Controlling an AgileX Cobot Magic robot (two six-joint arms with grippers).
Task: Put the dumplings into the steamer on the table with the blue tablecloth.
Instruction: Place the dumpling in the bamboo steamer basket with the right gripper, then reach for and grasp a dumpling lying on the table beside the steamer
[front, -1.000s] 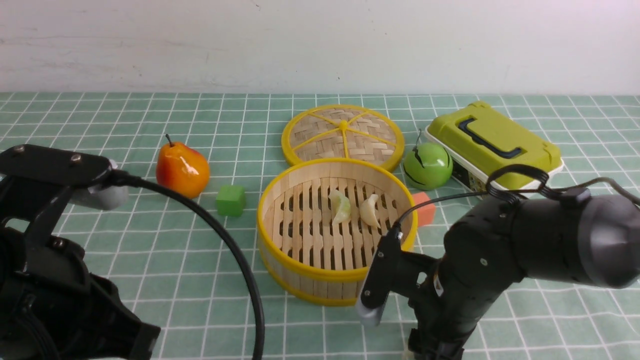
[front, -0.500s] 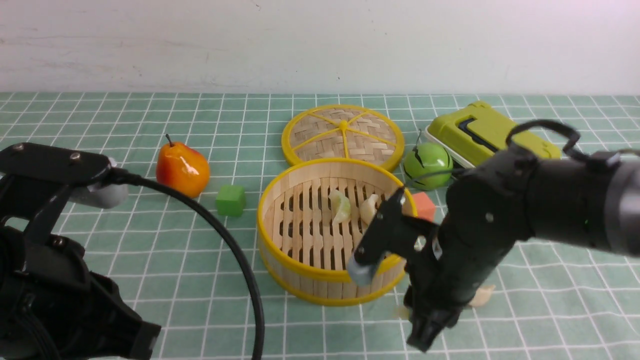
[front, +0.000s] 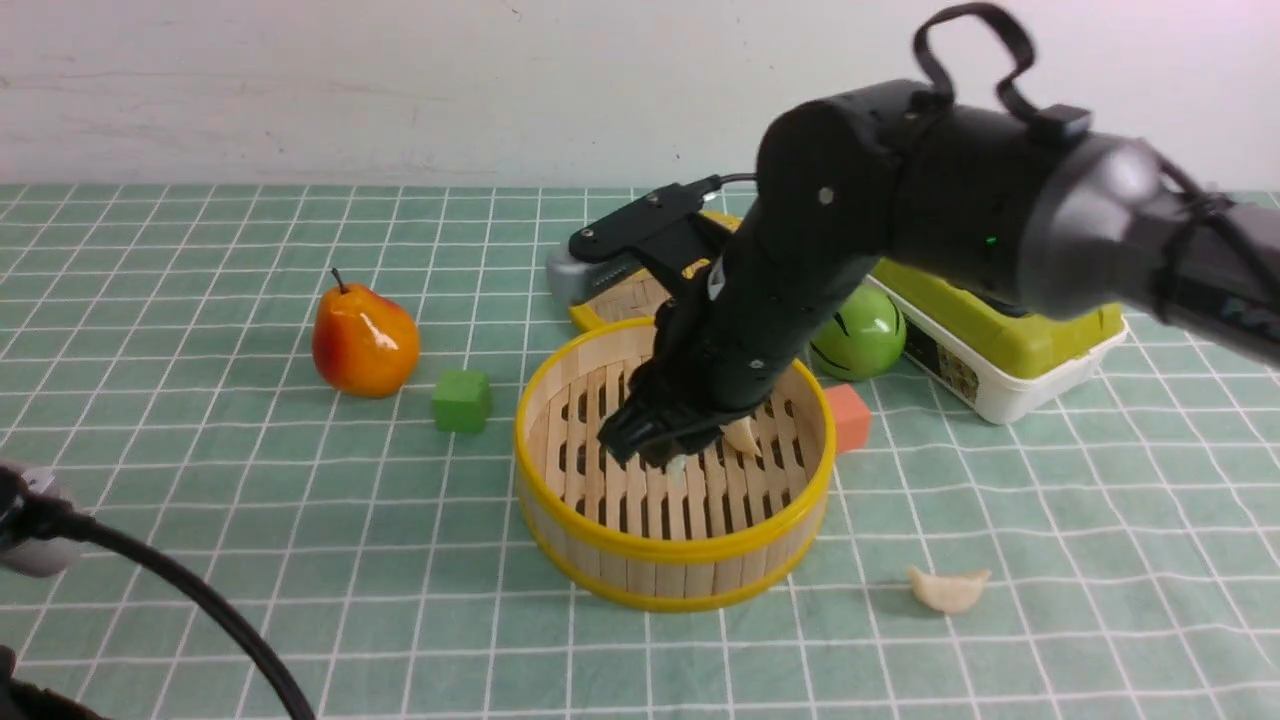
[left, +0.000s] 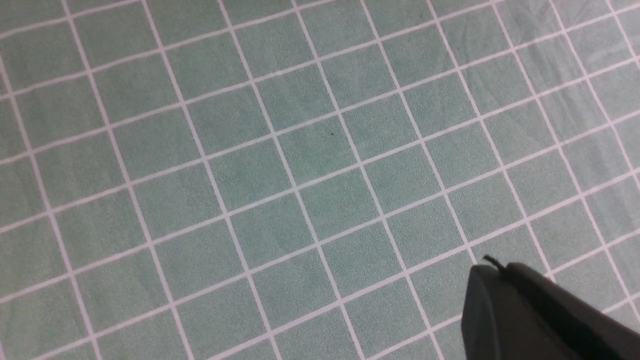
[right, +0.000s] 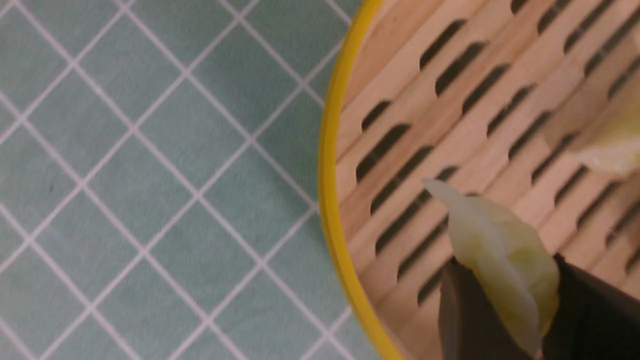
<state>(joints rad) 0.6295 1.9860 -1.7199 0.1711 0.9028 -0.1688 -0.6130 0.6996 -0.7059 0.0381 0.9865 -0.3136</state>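
Observation:
The steamer (front: 664, 574) stands mid-table on the blue tablecloth (front: 200, 470). My right gripper (front: 662, 450) hangs over its slatted floor, shut on a pale yellow-green dumpling (right: 500, 255). In the right wrist view this gripper (right: 505, 267) has a dark finger on each side of the dumpling. A cream dumpling (front: 743, 436) lies in the steamer just right of the gripper. Another cream dumpling (front: 947, 588) lies on the cloth to the steamer's front right. My left gripper (left: 492, 267) is shut and empty above bare cloth.
A pear (front: 364, 340) and a green cube (front: 461, 401) sit left of the steamer. An orange cube (front: 848, 416), a green apple (front: 860, 335) and a lime-green box (front: 1000, 340) are on its right. The woven lid (front: 640, 295) lies behind, mostly hidden by my right arm.
My right arm has risen from the table's front and swung over the steamer with the yellow-green dumpling. My left arm has dropped almost out of the front view.

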